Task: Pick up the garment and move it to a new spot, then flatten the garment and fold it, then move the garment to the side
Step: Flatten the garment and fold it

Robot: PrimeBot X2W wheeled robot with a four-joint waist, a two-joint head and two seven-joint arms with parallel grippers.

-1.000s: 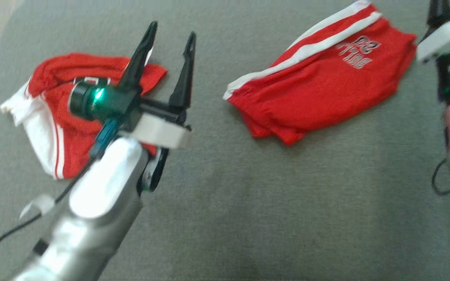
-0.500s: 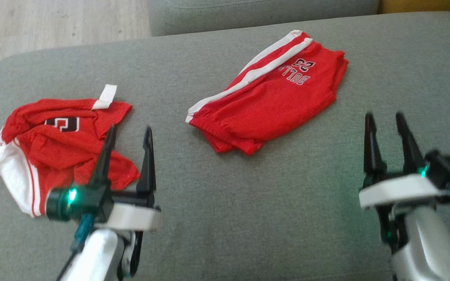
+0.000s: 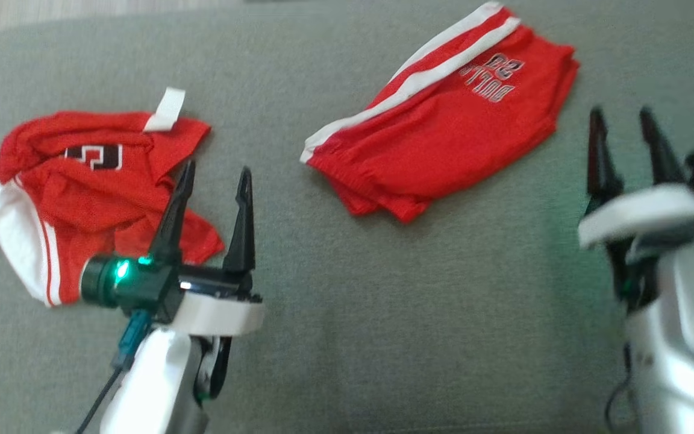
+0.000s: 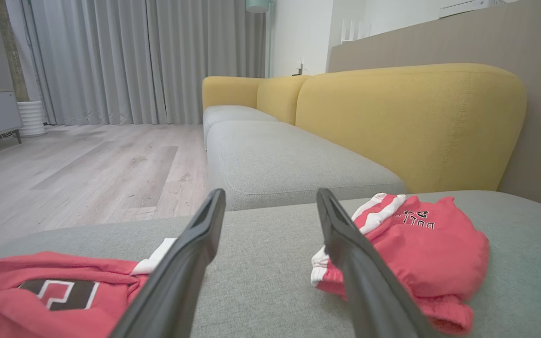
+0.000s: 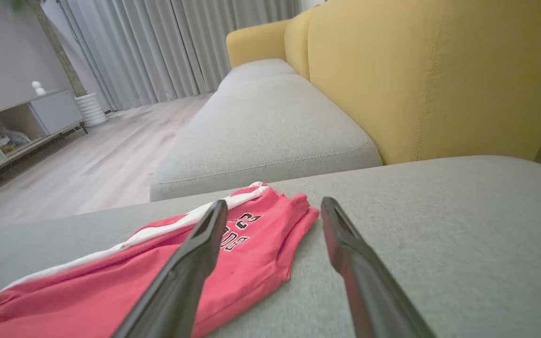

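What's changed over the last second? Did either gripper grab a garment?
Both grippers drew back toward the robot: the left gripper from above the crumpled garment to its near corner, the right gripper from beside the folded shorts. The head camera shifted too. Nothing was grabbed; both grippers are open and empty, and both garments lie where they were.

a home living room: yellow-backed sofa [image 4: 406,122], long curtains [image 4: 148,61], wood floor [image 4: 87,173].
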